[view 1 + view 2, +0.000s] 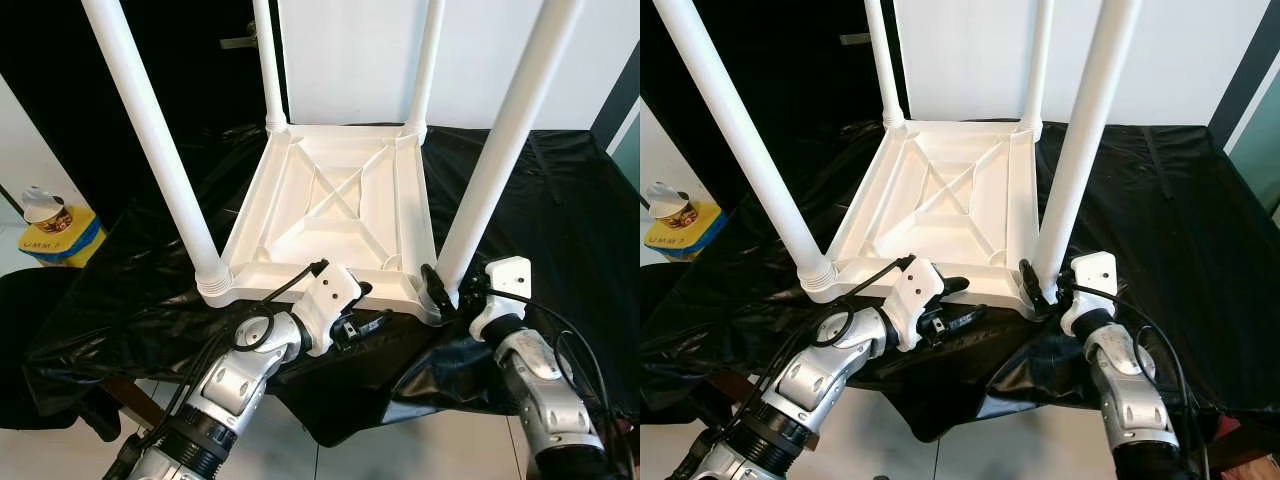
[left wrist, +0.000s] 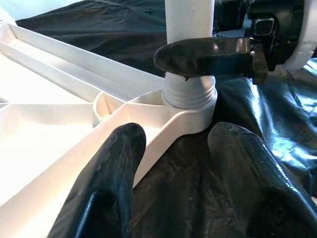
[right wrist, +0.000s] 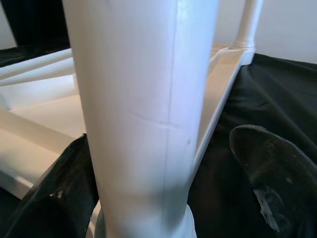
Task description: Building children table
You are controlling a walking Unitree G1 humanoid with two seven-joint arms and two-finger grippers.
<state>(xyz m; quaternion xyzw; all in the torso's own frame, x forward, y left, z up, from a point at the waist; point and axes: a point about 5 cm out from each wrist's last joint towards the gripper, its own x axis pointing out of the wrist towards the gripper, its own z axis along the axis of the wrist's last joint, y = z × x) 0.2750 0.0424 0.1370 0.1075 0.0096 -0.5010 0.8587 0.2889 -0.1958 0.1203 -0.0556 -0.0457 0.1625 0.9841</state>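
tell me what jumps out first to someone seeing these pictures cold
An upturned white plastic children's table lies on a black sheet, its four legs pointing up. The right pincer has its fingers either side of the near right leg at its base, while the left pincer sits open at the table's near edge.

This looks like a room in a home, used as a makeshift work spot. A black plastic sheet (image 1: 560, 200) covers the work surface across the middle of the frame. A plain white wall (image 1: 350, 50) fills the upper centre, pale tiled floor (image 1: 420, 450) shows at the bottom, and a yellow container (image 1: 55, 240) with a jar on it sits at the left edge.
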